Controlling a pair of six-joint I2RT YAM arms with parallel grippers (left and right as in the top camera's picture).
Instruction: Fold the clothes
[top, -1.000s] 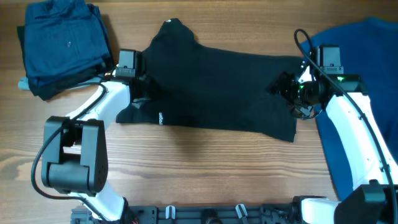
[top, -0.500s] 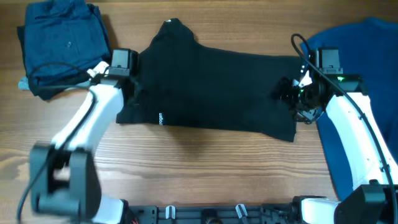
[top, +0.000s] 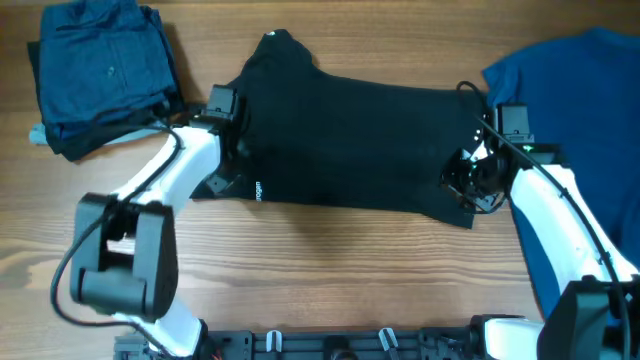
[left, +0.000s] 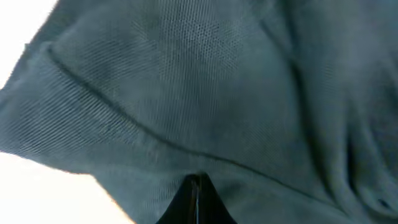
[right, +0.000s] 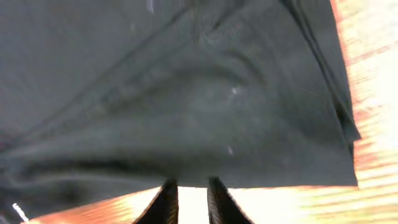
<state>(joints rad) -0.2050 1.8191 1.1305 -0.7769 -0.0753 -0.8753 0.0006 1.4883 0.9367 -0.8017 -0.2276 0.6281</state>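
The black T-shirt (top: 350, 140) lies spread across the middle of the wooden table, with a small white mark (top: 258, 189) near its front left edge. My left gripper (top: 228, 118) is at the shirt's left sleeve. In the left wrist view it (left: 198, 179) is shut tight, its tip pinched into the black cloth (left: 205, 81). My right gripper (top: 462, 182) is at the shirt's right hem. In the right wrist view its jaws (right: 188, 182) are drawn close together, and their tips hover above the hem of the shirt (right: 186, 93). Bright table shows between the fingers (right: 166, 200).
A stack of folded dark blue clothes (top: 100, 75) sits at the back left corner. A bright blue T-shirt (top: 575, 130) lies at the right edge, partly under the right arm. Bare wood (top: 330, 260) runs along the front, and the arm bases stand at the front edge.
The right jaws have gone from wide to nearly together above the hem. The left arm shifted a little inward at the sleeve, and the sleeve edge has drawn in slightly.
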